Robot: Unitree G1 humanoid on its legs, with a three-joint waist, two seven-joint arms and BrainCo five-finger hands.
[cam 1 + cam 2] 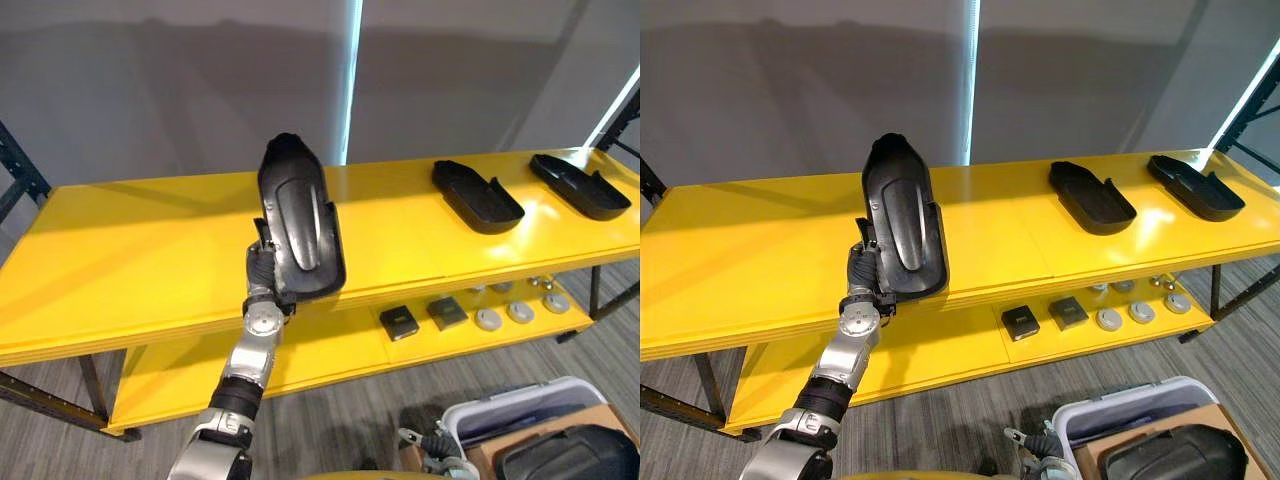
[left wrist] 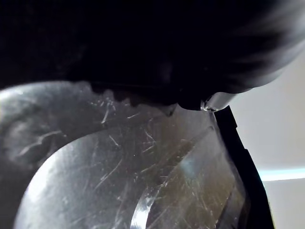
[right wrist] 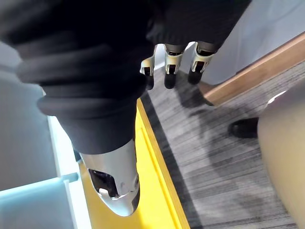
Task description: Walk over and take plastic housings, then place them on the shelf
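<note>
Closest in: left hand (image 1: 262, 266), raised in front of the yellow shelf (image 1: 120, 270), left of that shelf's middle. Grips a black plastic housing (image 1: 298, 225), with fingers curled round its left rim. Holds it upright, narrow end up, a long oval ridge on the face toward the head camera and the lower end level with the shelf's front edge. Shows in the left wrist view as a scratched, glossy surface with a silver fingertip (image 2: 212, 101) against the rim.

Farther right, on the shelf's top board: second housing (image 1: 477, 196), flat, hollow side up. Right of it, near the shelf's right end: third housing (image 1: 580, 186), also hollow side up, apart from the second.

On the shelf's lower board, under its right half, from left to right: two dark square parts (image 1: 399, 322) (image 1: 447, 313), then round grey discs (image 1: 488, 319) in a loose row toward the right end.

On the grey carpet (image 1: 330, 420) in front of the shelf's right end: white bin (image 1: 520, 400), with a brown cardboard box (image 1: 485, 458) and one more dark housing-like part (image 1: 570, 455) inside.

Right hand (image 3: 171, 57): low beside the shelf's yellow edge, above the carpet, fingers relaxed, nothing in them.
</note>
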